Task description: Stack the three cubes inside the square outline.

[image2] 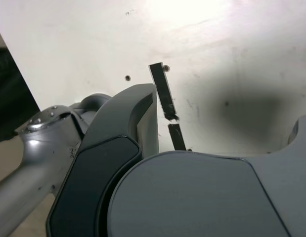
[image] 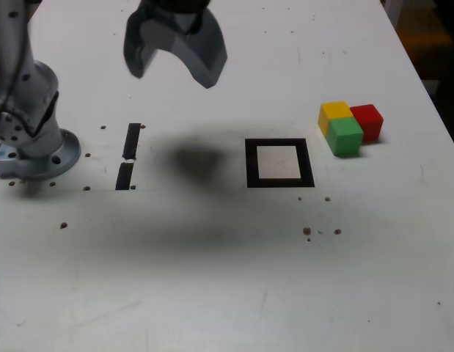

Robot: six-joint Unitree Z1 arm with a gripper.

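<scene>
Dark, smooth jaws of one gripper point(image: 174, 64) hang spread and empty above the white table point(image: 212, 279). One black tape square outline point(image: 279, 163) lies beyond; three matte cubes (touching) sit outside it: yellow point(image: 334, 115), green point(image: 345, 136), red point(image: 367, 120).

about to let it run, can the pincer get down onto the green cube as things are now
Probably yes. The pincer hangs open and empty above the table, well off to the exterior view's left of the green cube. The cube's top and near side are clear, but the yellow cube and red cube press against it behind.
</scene>
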